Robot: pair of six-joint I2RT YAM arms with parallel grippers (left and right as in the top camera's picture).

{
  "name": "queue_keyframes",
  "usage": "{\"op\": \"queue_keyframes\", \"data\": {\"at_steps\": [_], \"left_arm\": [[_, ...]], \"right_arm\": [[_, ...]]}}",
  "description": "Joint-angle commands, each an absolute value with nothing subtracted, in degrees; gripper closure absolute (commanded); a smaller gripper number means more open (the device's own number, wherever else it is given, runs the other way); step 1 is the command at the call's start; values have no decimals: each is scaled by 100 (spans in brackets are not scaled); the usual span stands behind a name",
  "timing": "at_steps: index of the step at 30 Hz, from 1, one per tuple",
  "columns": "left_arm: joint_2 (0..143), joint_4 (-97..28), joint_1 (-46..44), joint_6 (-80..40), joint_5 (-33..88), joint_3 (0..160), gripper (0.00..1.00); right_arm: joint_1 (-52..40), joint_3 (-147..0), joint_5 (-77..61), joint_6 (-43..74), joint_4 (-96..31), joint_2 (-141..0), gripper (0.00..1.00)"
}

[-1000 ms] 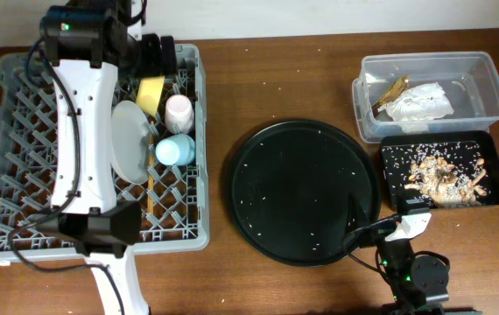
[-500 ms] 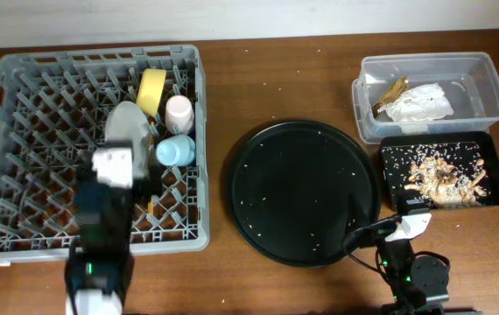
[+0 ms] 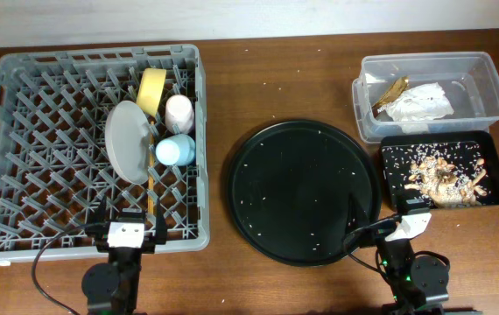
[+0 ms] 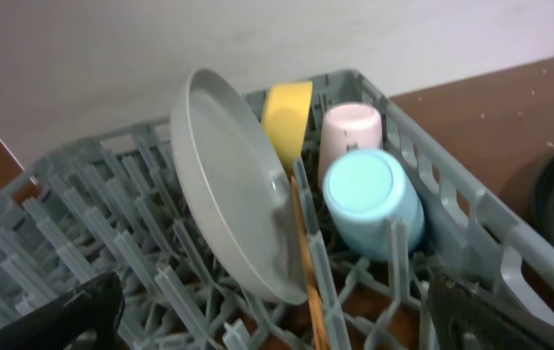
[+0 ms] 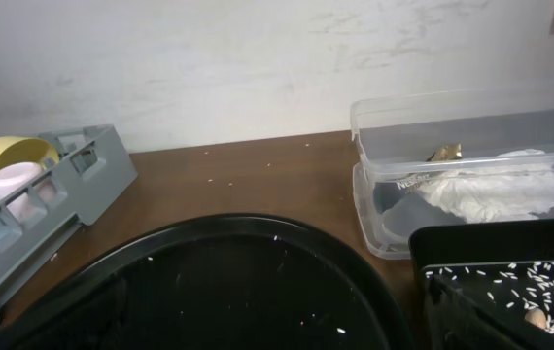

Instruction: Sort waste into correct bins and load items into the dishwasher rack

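A round black tray [image 3: 302, 192] (white-flecked) sits on the brown table [image 3: 267, 79].

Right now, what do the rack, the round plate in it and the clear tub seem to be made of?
The rack looks like moulded grey plastic, matte, with lattice and pegs. The plate seems matte pale grey plastic or melamine; ceramic is possible. The tub is likely clear plastic: glossy, see-through walls.

Both arms sat folded low at the near edge of the overhead view. The left arm [image 3: 112, 282] aimed its left tool [image 3: 128, 233] forward, and the right arm [image 3: 413, 276] aimed its right tool [image 3: 407, 219] the same way. In the wrist views, the left fingers [image 4: 61, 314] and right fingers [image 5: 473, 326] stood wide apart, gripping nothing.
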State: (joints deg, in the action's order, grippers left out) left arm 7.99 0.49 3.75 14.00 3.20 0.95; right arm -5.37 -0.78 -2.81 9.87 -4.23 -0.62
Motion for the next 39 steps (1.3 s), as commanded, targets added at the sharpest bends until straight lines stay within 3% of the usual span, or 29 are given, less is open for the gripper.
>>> {"op": "queue_keyframes", "data": {"at_steps": [1, 39], "left_arm": [[377, -357, 403, 1511, 410, 47, 1], [30, -436, 403, 1507, 386, 51, 1]], "right_arm": [[-565, -32, -233, 943, -425, -21, 2], [-565, -32, -233, 943, -425, -21, 2]]}}
